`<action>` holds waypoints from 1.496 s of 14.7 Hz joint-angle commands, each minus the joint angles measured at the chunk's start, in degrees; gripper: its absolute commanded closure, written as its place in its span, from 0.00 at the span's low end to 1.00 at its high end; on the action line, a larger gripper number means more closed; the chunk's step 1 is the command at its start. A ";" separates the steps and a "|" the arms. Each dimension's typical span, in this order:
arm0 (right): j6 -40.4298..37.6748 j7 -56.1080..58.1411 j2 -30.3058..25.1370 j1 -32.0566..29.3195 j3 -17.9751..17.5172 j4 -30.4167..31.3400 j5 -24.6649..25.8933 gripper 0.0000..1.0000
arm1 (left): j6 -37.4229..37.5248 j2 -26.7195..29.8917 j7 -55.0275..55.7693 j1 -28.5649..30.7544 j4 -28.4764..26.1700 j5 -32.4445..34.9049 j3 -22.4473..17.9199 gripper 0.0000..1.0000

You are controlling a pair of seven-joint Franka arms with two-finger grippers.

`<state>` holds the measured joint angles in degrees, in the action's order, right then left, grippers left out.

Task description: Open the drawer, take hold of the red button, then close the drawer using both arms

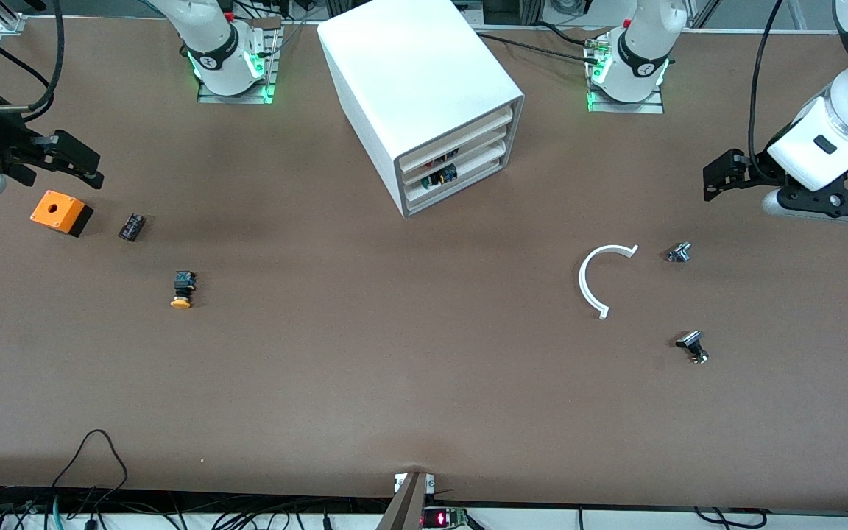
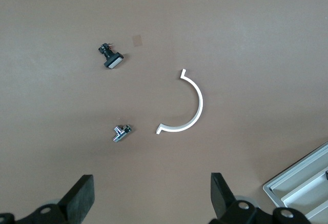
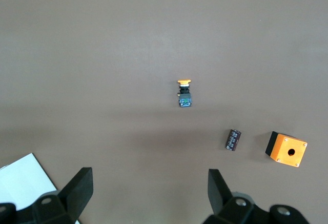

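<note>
The white cabinet (image 1: 409,81) stands between the two arm bases, and a corner of it shows in the left wrist view (image 2: 302,185). Its three cream drawers are all shut; the drawer (image 1: 468,157) is the middle one. Small dark parts show in the gaps above the low fronts, but I cannot make out the red-capped button. My left gripper (image 1: 715,180) is open and empty, up over the table at the left arm's end (image 2: 152,198). My right gripper (image 1: 89,165) is open and empty, over the table beside the orange box (image 3: 150,193).
At the right arm's end lie an orange box with a hole (image 1: 61,212) (image 3: 287,149), a small black part (image 1: 131,227) (image 3: 233,139) and a yellow-capped button (image 1: 182,289) (image 3: 184,93). At the left arm's end lie a white arc (image 1: 601,276) (image 2: 189,106), a metal fitting (image 1: 679,252) (image 2: 122,131) and a black switch (image 1: 693,346) (image 2: 111,59).
</note>
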<state>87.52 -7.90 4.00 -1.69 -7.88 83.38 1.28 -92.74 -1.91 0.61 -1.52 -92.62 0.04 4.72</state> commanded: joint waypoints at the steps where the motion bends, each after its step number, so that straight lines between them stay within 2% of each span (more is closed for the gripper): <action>1: -1.12 -0.10 1.44 -0.24 -0.82 1.43 1.09 0.01 | 1.42 -0.55 0.36 0.03 1.74 0.75 0.47 0.00; 4: -1.13 7.17 2.59 -0.07 -0.82 1.17 1.26 0.01 | 1.42 -0.55 0.36 0.03 1.74 0.75 0.47 0.00; 7: -0.69 7.29 5.57 0.29 -0.82 1.25 0.57 0.01 | 1.42 -0.55 0.36 0.03 1.74 0.75 0.47 0.00; 8: 2.53 -7.94 10.36 3.77 -0.90 1.43 -3.61 0.01 | 1.42 -0.55 0.88 -0.06 1.74 0.75 0.55 0.00; 9: 3.26 -10.53 10.93 3.98 -0.90 1.43 -5.40 0.01 | 1.42 -0.55 0.89 -0.06 1.74 0.75 0.56 0.00; 22: 7.21 -21.81 12.34 9.43 -0.82 1.25 -5.76 0.01 | 1.42 -0.55 0.89 -0.06 1.83 0.66 0.56 0.00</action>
<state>93.59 -27.63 16.11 6.99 -8.77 84.74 -3.94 -92.67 -1.92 0.95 -1.63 -92.49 0.04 4.95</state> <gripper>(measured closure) 0.004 0.000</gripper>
